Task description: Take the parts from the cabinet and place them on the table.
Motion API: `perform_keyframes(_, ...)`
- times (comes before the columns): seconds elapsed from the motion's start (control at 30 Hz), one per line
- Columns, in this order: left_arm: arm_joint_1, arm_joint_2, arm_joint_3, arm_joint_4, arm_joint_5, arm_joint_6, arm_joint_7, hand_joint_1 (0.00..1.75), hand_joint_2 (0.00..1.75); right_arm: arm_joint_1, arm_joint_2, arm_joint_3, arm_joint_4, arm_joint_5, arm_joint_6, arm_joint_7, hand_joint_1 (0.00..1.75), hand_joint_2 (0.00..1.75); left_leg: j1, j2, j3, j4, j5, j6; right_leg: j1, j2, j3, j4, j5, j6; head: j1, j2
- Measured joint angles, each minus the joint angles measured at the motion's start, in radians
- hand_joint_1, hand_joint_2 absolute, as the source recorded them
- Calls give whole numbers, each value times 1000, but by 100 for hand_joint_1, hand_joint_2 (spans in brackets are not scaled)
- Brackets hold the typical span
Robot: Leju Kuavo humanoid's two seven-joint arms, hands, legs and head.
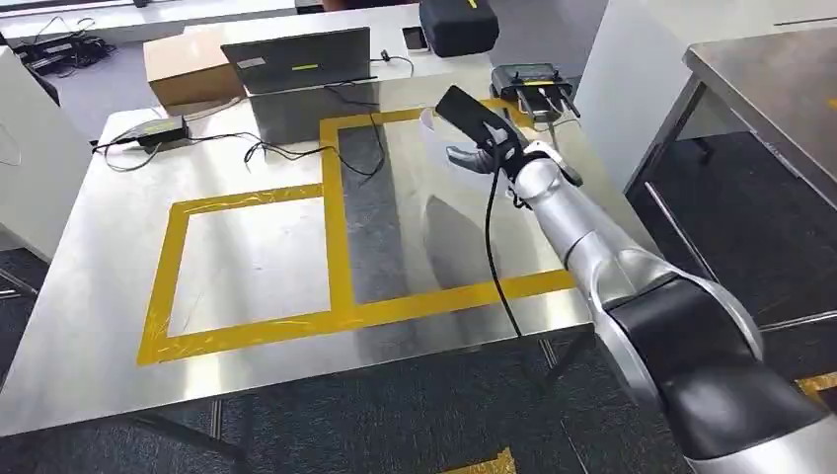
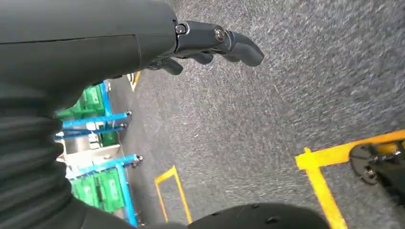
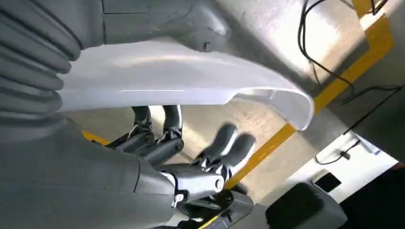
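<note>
Our right hand (image 1: 481, 138), at about one o'clock in the head view, grips a curved white plastic part (image 3: 191, 81) over the far right yellow-taped square (image 1: 341, 212) of the steel table (image 1: 89, 326), with the dark fingers (image 3: 224, 143) curled under the part's rim in the right wrist view. Our left hand (image 2: 210, 45) hangs over grey carpet (image 2: 286, 95) with fingers loosely extended and holding nothing, blue-framed shelving with green bins (image 2: 95, 176) beyond it. Farther out on the table, from ten to one o'clock, we list a grey laptop (image 1: 296, 64), a cardboard box (image 1: 188, 69), a power adapter (image 1: 158, 128) with trailing cables, and a black controller (image 1: 533, 84).
</note>
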Motion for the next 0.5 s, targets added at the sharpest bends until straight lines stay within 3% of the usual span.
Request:
perform_keyframes(0.13, -1, 3, 0, 0, -3, -15, 13, 0, 0, 0, -8, -4, 5, 4, 5, -17, 0, 0, 0, 1, 6, -8, -1, -4, 1, 1, 2, 0, -3, -5, 0, 0)
perform_keyframes(0.27, 0, 3, 0, 0, 3, -24, 3, 0, 0, 0, -13, -10, 5, 3, 9, -45, 0, 0, 1, 1, 7, -10, 0, -15, 1, 0, 3, 0, -4, -6, 0, 0)
perform_keyframes(0.3, 0, 3, 0, 0, 3, -29, 9, 0, 0, -1, -13, -12, 5, -5, 18, -63, 0, 0, -1, 1, 2, -4, -3, -13, -6, 0, 6, -5, 1, -2, 0, 0)
perform_keyframes(0.33, 1, 6, 0, 0, 3, -31, 12, 0, 0, -4, -13, -16, 4, -14, 25, -80, 0, 0, -4, 0, 1, -9, 0, -1, -7, 0, 10, -7, 3, 2, 0, 0)
perform_keyframes(0.37, 2, 7, 0, 0, 3, -32, 12, 0, 0, -4, -13, -22, -6, -25, 31, -100, 0, 0, -5, 1, 18, -25, 17, 9, -4, 1, 19, -19, 13, 7, -1, 0)
perform_keyframes(0.4, 2, 3, 0, -1, 3, -30, 12, 0, 0, -6, -16, -30, -16, -35, 36, -117, 0, 0, 16, 8, 38, -60, 36, 7, -3, -1, 17, -18, 4, 9, -1, 0)
perform_keyframes(0.43, 2, 3, 0, 0, 3, -27, 12, 0, 0, -15, -17, -37, -20, -45, 43, -137, 0, 0, 13, 8, 45, -76, 47, 8, -1, -2, 10, 0, -17, 18, 4, 0)
perform_keyframes(0.5, 4, 2, 0, 0, 6, -17, 8, 0, 0, -27, -17, -51, -41, -81, 61, -187, 0, 0, 20, 15, 41, -76, 51, 7, -9, -2, -46, 144, -98, 33, 4, 0)
